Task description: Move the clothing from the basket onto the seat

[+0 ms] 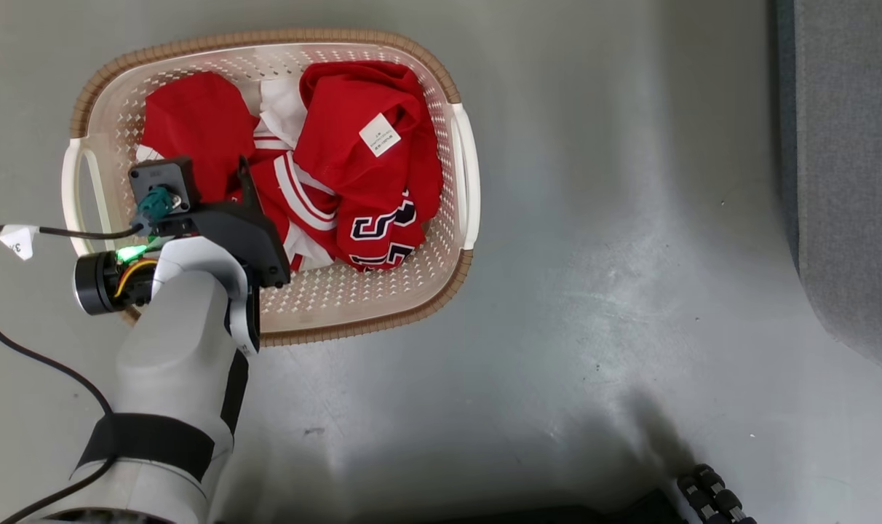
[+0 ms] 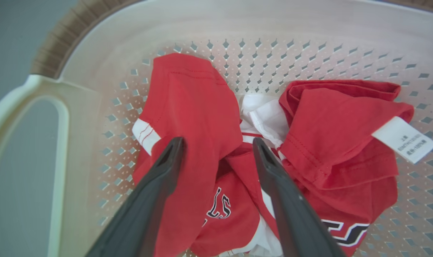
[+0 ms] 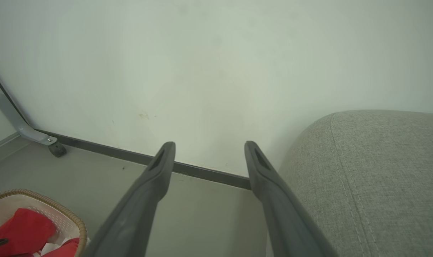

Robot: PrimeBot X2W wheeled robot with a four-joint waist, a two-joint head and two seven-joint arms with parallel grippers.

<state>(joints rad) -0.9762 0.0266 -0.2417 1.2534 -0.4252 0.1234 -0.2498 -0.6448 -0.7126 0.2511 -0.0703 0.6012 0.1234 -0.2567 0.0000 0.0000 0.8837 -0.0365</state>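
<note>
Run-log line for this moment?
left gripper: open over red jersey clothing in cream perforated basket | right gripper: open near grey fabric seat

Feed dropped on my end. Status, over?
Left gripper open, fingers over clothing in basket. Right gripper open, holding nothing, near seat. No obstruction seen between basket and seat.

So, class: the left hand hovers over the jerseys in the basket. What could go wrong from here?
The clothing lies bunched together; the open left hand straddles one fold, so it may pinch a thin layer that slips. Reaching deeper, its fingers could snag the perforated basket. The seat stands apart; dangling cloth may drag on the floor.
</note>
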